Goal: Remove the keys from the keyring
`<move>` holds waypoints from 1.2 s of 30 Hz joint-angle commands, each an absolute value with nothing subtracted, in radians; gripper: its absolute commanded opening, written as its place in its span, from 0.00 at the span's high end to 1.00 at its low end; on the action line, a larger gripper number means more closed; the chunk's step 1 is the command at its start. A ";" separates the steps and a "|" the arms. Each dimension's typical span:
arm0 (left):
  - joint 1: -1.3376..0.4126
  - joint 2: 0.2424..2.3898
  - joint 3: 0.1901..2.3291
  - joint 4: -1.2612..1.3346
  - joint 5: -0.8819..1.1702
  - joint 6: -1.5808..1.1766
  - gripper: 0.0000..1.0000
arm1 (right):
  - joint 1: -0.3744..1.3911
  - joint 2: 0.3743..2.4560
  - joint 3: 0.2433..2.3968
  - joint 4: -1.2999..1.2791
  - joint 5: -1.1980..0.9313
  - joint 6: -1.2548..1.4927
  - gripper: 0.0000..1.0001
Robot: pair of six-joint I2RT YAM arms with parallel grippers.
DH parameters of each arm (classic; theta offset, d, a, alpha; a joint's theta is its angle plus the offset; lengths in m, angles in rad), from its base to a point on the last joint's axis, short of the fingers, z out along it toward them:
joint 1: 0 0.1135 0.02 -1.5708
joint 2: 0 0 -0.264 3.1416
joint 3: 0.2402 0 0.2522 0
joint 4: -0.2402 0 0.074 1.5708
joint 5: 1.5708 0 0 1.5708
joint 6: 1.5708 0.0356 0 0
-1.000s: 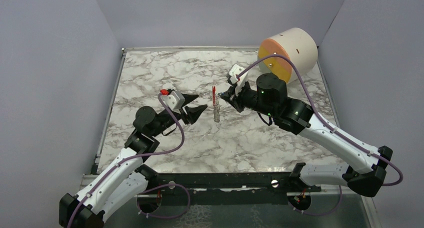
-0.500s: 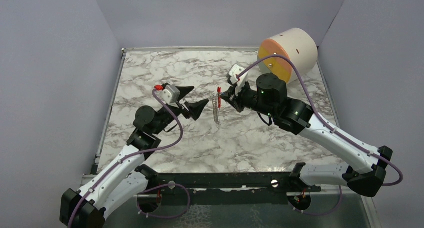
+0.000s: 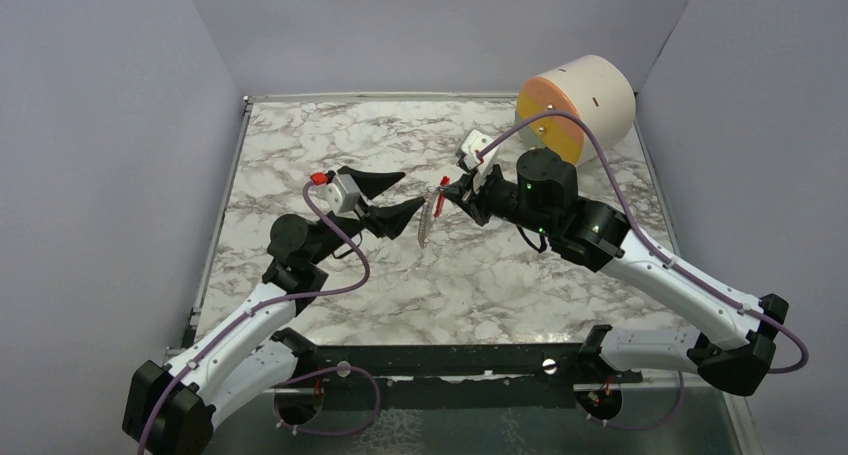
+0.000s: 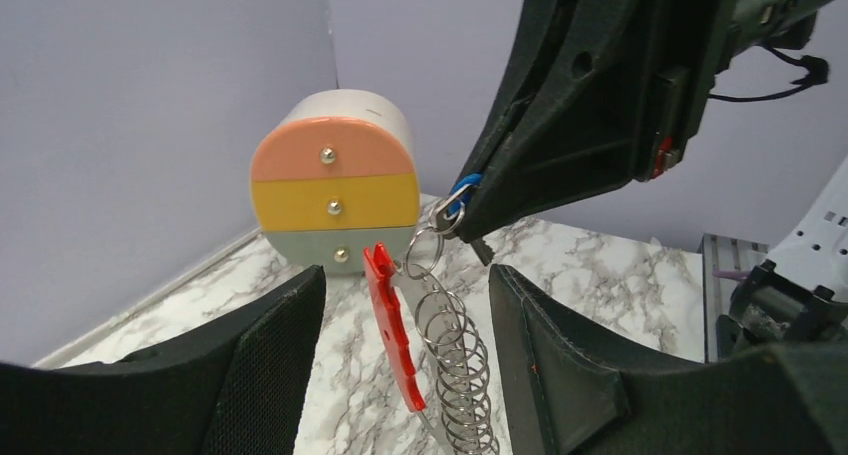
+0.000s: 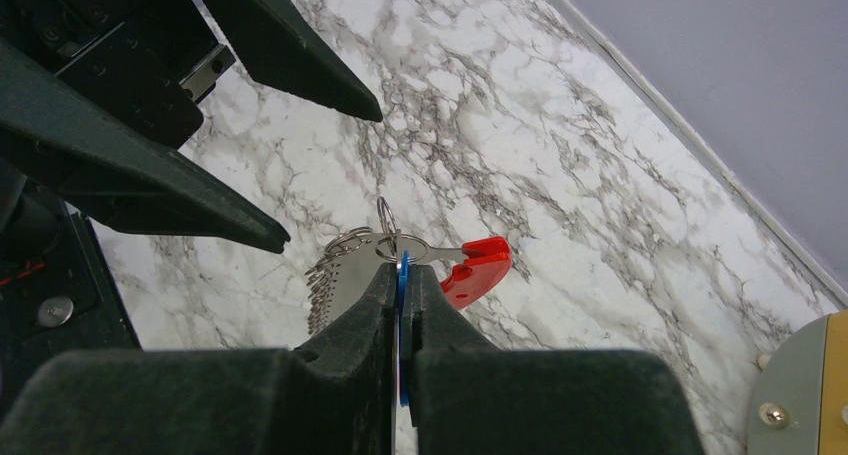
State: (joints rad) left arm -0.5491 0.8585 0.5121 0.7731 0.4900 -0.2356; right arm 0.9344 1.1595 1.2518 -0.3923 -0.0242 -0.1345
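Note:
My right gripper (image 3: 452,190) is shut on the key, a thin blue-headed piece (image 5: 401,265) pinched edge-on between its pads above the table. The keyring, a chain of silvery rings (image 3: 427,225) with a red piece (image 3: 440,193), hangs from the key. My left gripper (image 3: 410,190) is open, with its jaw tips just short of the hanging chain and touching nothing. In the left wrist view the red piece (image 4: 395,335) and the rings (image 4: 460,375) hang just beyond my fingertips, and the blue key (image 4: 462,190) shows at the right gripper's tip.
A round drawer unit (image 3: 575,105) with pink, yellow and grey fronts stands at the back right of the marble table (image 3: 330,145). Grey walls close in the left, back and right sides.
My left gripper has risen and moved right, so its open jaws are now just short of the hanging chain. The chain's lower end has swung toward the left. The right gripper has barely moved.

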 commanded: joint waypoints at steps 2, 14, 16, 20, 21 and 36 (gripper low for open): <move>-0.548 0.867 0.495 0.882 0.606 -0.249 0.37 | 0.939 1.131 1.246 -0.329 -0.052 -0.121 0.99; -0.548 0.938 0.502 0.952 0.602 -0.254 0.45 | 0.941 1.116 1.241 -0.326 -0.080 -0.113 0.99; -0.548 0.945 0.500 0.972 0.601 -0.258 0.46 | 0.942 1.113 1.238 -0.325 -0.084 -0.112 0.99; -0.548 0.946 0.490 1.025 0.599 -0.272 0.47 | 0.946 1.111 1.238 -0.327 -0.081 -0.114 0.99; -0.548 0.946 0.486 1.038 0.599 -0.279 0.48 | 0.946 1.109 1.236 -0.328 -0.082 -0.114 0.99; -0.548 0.996 0.456 1.158 0.676 -0.353 0.66 | 0.949 1.098 1.230 -0.316 -0.092 -0.113 0.99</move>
State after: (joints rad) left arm -0.5491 0.9897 0.4706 1.0924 0.6250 -0.3241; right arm 0.9417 1.1255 1.2366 -0.3801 -0.0681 -0.1242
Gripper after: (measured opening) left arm 0.385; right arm 0.021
